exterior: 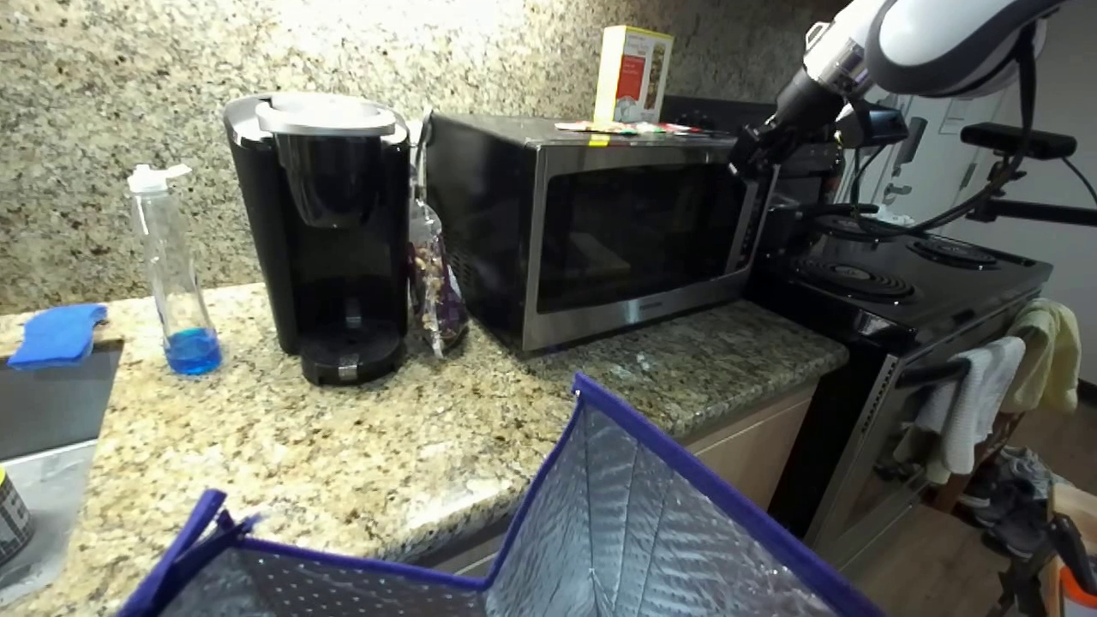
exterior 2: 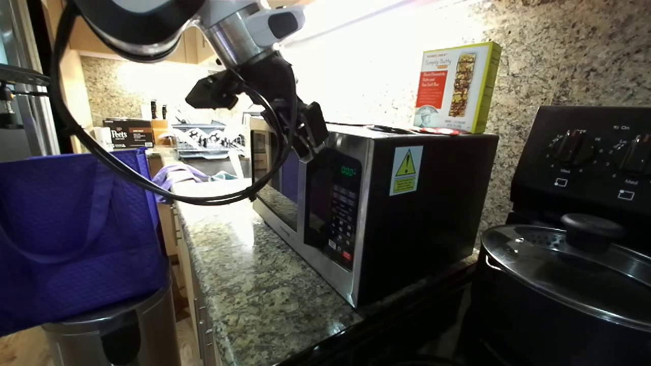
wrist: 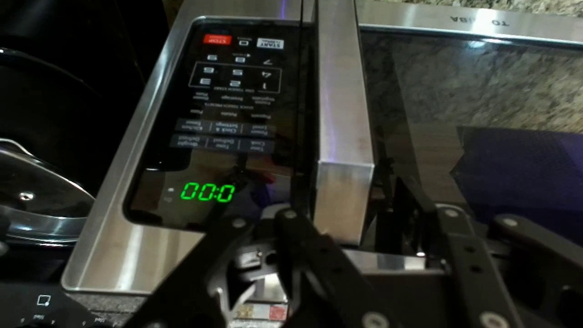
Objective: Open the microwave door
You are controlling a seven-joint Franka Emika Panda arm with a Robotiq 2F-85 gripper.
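The microwave [exterior: 484, 206] stands on the counter, with its dark side and control panel visible in an exterior view [exterior 2: 427, 218]. The microwave door [exterior: 643, 231] is shut; its dark glass window also shows in the wrist view [wrist: 423, 91]. The door's vertical steel handle [wrist: 344, 100] stands beside the keypad panel [wrist: 227, 114]. My gripper [wrist: 348, 202] is open. Its fingers lie on either side of the handle's end near the microwave's top edge, with a gap at least on the far-right side. The gripper is at the upper front of the microwave in both exterior views [exterior: 747, 158] [exterior 2: 314, 137].
A bar box [exterior: 634, 77] and flat packets [exterior: 630, 128] sit on top of the microwave. A black coffee maker [exterior: 343, 197] stands beside it. The stove [exterior: 908, 283] with a lidded pot [exterior 2: 559, 295] adjoins the other side. A purple insulated bag [exterior 2: 76, 229] is in front of the counter.
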